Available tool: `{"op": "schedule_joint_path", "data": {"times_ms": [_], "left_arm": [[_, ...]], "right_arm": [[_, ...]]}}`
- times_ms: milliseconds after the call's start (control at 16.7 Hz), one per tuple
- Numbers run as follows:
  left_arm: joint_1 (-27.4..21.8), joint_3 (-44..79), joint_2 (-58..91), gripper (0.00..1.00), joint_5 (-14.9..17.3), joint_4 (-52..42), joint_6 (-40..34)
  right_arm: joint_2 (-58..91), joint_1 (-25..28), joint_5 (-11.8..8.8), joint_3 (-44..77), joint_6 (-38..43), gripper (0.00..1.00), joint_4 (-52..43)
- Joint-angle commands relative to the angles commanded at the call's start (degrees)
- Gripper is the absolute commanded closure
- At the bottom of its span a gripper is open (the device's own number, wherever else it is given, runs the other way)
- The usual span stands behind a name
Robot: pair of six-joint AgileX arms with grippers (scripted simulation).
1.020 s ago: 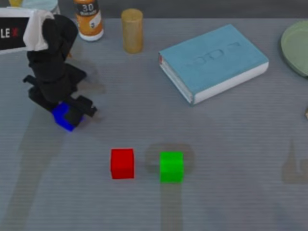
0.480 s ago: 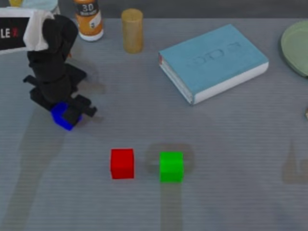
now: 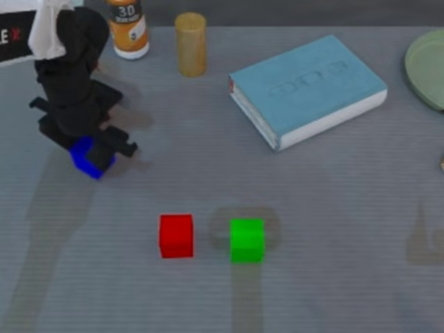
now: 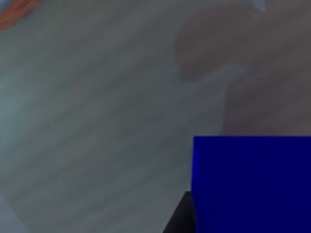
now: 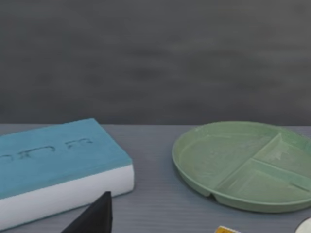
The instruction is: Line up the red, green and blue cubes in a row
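The blue cube [image 3: 86,157] hangs at the table's left, held between the black fingers of my left gripper [image 3: 89,148], which is shut on it. In the left wrist view the blue cube [image 4: 252,184] fills the corner, with one dark finger [image 4: 182,221] pressed against its side and the table surface farther off behind it. The red cube [image 3: 176,236] and the green cube [image 3: 247,240] rest side by side near the table's front middle, a small gap between them. My right arm is out of the top view; its wrist view shows one black finger [image 5: 99,216] with nothing beside it.
A light-blue book [image 3: 307,89] lies at the back centre-right. A green divided plate [image 3: 427,66] sits at the far right edge. An orange bottle [image 3: 127,26], a tan cylinder [image 3: 191,43] and a white box [image 3: 14,41] stand along the back left.
My left gripper has risen with the blue cube in it, shifting slightly toward the back left in the top view. The red and green cubes have not moved.
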Motion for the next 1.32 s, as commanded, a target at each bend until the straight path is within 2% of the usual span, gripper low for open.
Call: {"op": "schedule_joint_path", "data": {"times_ms": [240,600,780,1020,1320], "left_arm": [[0.72,5.15,-2.65,1.0,-0.08,-8.37,-0.19],[0.45,5.78,-2.99,1.0,-0.12,-9.18,-0.22],[-2.15,8.24,-1.6,1.0,-0.13,-10.32,-3.95],[-9.93,15.39,2.43,1.0,-0.21,-13.82,-16.89],[-23.26,25.95,8.57,1.0,-0.15,-19.74,-41.88]], "right_arm": [[0.0,0.0,0.0,0.0,0.0,0.0,0.0],[0.0,0.0,0.0,0.0,0.0,0.0,0.0],[0.0,0.0,0.0,0.0,0.0,0.0,0.0],[0.0,0.0,0.0,0.0,0.0,0.0,0.0],[0.0,0.0,0.0,0.0,0.0,0.0,0.0]]}}
